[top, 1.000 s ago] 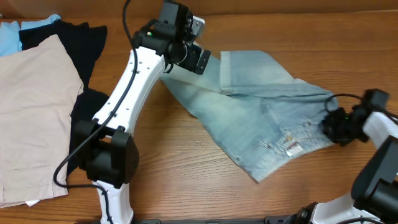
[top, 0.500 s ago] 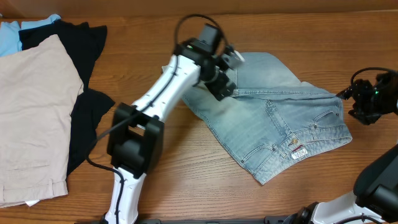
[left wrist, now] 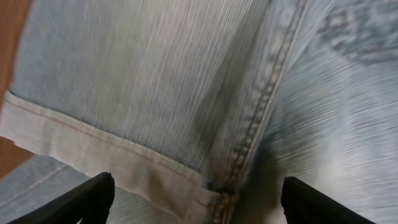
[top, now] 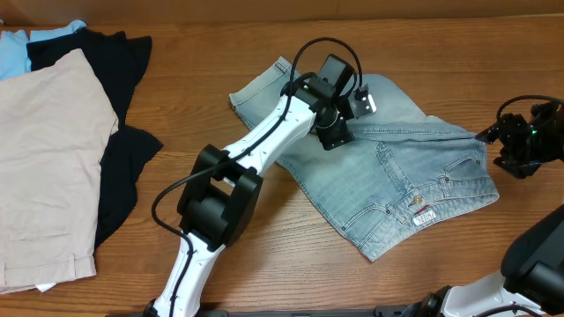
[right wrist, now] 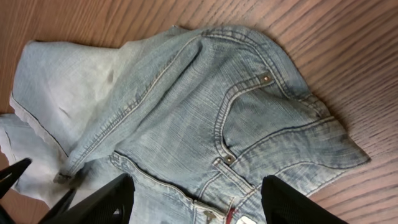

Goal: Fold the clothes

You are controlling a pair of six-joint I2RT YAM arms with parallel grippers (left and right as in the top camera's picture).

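The shorts (top: 414,176) are faded, matt woven denim with metal rivets (right wrist: 267,78); the table (top: 291,264) is smooth, faintly glossy grained wood.

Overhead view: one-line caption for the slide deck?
Left gripper over the light denim shorts, right gripper clear off to their right, beige shorts and black garment at far left.

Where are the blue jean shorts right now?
In the overhead view the denim shorts lie right of centre on the table, under the left gripper, left of the right gripper.
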